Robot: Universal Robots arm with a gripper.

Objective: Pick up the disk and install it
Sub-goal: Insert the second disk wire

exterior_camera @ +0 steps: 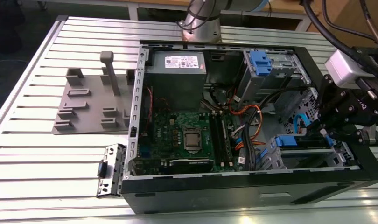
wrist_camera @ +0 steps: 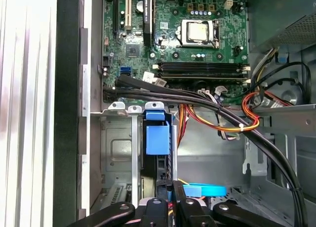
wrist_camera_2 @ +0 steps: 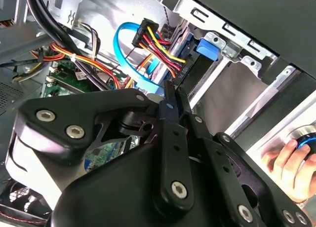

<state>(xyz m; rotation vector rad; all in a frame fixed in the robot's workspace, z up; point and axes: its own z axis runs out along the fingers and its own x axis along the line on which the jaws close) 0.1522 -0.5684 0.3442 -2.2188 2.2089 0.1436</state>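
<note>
The disk (wrist_camera: pixel 157 138), a flat drive in its blue plastic carrier, stands edge-on in the grey sheet-metal bay (wrist_camera: pixel 118 138) at the corner of the open black computer case (exterior_camera: pixel 239 196). In the first wrist view you see the carrier's smooth blue tab between two bright metal rails, with the dark edge of the drive running back towards the claw. In the exterior view the same blue shows low in the case (exterior_camera: pixel 290 141), near the exterior view's right.

Your black claw (wrist_camera: pixel 170 209) sits right behind that edge. In the second wrist view its fingers (wrist_camera_2: pixel 173 96) are drawn together, and nothing shows between them. I cannot tell whether the tips touch the drive.

I judge you are in the install step: the pick-up looks done and the disk is in its slot, though how fully it is seated is not clear.

Finishing would call for a straight push along the rails, in line with the slot. Stiff steel edges leave little room for tilt.

Mind the glossy black cable bundle (wrist_camera: pixel 197 101) and the red, yellow and orange wires (wrist_camera: pixel 222 126) draped just past the bay, and the light-blue flat cable (wrist_camera_2: pixel 123 44) looping near the fingertips.

A person's hand (wrist_camera_2: pixel 284 163) rests on a round knob outside the case.
</note>
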